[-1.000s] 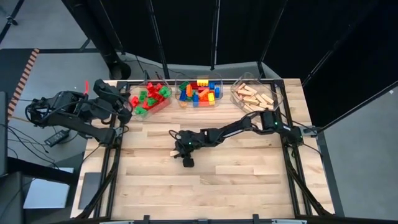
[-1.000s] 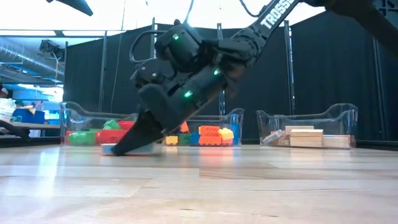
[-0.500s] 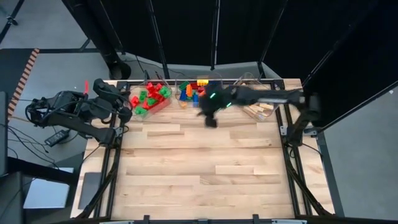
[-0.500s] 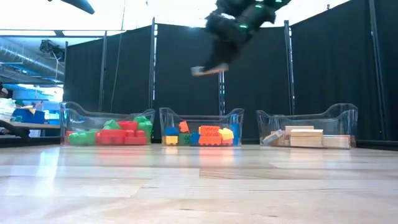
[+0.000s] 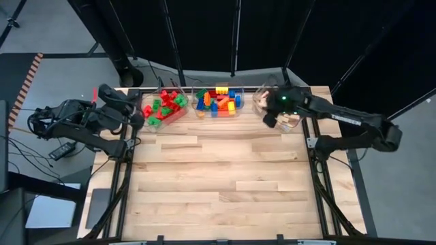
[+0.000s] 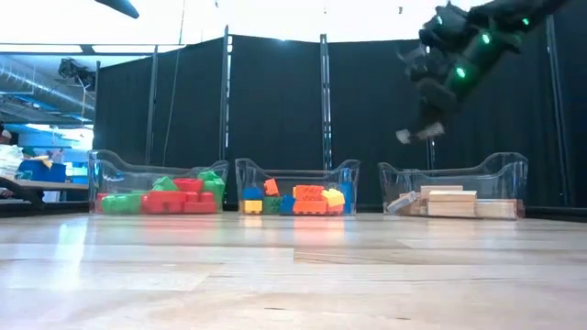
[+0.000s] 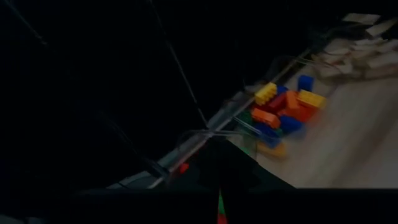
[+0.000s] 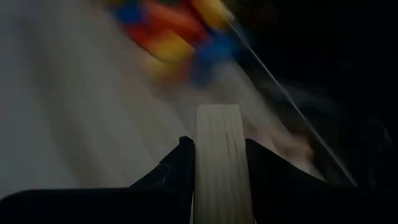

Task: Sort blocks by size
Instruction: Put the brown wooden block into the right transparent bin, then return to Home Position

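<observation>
My right gripper (image 6: 424,130) is up in the air over the near side of the right clear bin (image 5: 261,103), shut on a tan wooden bar (image 8: 219,155). That bin holds several tan wooden bars (image 6: 454,202). The middle bin holds mixed coloured studded bricks (image 5: 219,102), and the left bin holds red and green ones (image 5: 163,107). My left arm (image 5: 112,112) waits off the table's far left corner. My right gripper pinches the wooden bar's two long sides (image 8: 200,163) between its two fingers (image 8: 181,155). The bar lies along the fingers and sticks out past their tips (image 8: 217,115). It is lifted clear, its pale end (image 6: 404,137) showing above the bin.
The three clear bins stand in a row along the table's far edge, the middle bin (image 6: 293,174) between the other two. The wooden tabletop (image 5: 218,184) spreads in front of them. Black curtains hang behind the table.
My right gripper has taken the wooden bar up off the middle of the table. It has swung up and toward the far edge past the middle bin, then toward the right, and is now over the right bin. The bar has stayed in the fingers.
</observation>
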Robot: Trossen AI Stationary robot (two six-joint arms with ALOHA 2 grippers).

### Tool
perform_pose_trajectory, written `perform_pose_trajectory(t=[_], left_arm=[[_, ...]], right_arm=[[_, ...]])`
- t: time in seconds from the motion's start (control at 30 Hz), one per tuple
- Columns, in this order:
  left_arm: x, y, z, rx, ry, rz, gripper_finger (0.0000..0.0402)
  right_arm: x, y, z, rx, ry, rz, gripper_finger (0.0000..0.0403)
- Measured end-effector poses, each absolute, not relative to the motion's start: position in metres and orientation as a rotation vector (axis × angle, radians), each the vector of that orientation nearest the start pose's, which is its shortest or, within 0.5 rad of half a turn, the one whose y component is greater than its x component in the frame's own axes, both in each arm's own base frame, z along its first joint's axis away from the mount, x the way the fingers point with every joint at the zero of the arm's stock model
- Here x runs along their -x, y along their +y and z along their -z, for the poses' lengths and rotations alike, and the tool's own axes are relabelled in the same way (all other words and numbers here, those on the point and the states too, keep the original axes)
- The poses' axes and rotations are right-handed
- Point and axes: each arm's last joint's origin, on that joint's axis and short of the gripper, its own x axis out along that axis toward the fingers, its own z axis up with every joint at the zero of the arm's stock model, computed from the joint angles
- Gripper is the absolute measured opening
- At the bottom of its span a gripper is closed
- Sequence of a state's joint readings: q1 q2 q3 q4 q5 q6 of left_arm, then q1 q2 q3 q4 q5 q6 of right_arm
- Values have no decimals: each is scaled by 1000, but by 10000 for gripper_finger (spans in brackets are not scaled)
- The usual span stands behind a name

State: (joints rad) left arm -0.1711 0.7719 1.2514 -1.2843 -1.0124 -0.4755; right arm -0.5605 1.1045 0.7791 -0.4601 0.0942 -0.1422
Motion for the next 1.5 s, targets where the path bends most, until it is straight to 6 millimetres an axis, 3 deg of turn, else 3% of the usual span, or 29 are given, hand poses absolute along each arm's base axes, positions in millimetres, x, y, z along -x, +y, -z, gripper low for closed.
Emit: perform_pose_trajectory(t=[0.2,0.3,0.37,0.43,0.53,0.67,0.77,0.87,0.97,1.1,1.2,1.33,1.43,1.5], left_arm=[[-81,12,-395,-46,457,-959,4],[-81,11,-395,-40,452,-956,4],[-81,11,-395,-35,457,-946,4],[-81,11,-395,-34,458,-944,4],[-82,11,-395,-27,452,-944,4],[-85,11,-399,14,395,-940,4],[-89,10,-404,34,350,-920,4],[-90,8,-411,81,304,-836,4],[-86,7,-419,127,249,-704,4],[-67,7,-428,176,160,-557,4],[-39,11,-431,218,87,-499,4],[-10,14,-425,255,-48,-411,4],[-5,15,-406,263,-112,-379,4],[-7,14,-387,279,-139,-376,4]], right_arm=[[-147,-127,-219,-220,843,797,120],[-137,-128,-206,-305,868,849,120],[-137,-129,-209,-327,840,817,122],[-138,-130,-212,-339,818,775,159],[-139,-130,-226,-347,770,738,247],[-136,-126,-256,-339,693,733,344],[-129,-118,-290,-401,611,747,387],[-112,-98,-326,-451,593,637,387],[-88,-67,-359,-482,564,402,371],[-50,-21,-383,-241,325,74,358],[-16,9,-379,-111,126,63,353],[16,36,-353,-44,-119,89,352],[11,33,-342,-83,-155,62,352],[-2,23,-337,-141,-83,39,352]])
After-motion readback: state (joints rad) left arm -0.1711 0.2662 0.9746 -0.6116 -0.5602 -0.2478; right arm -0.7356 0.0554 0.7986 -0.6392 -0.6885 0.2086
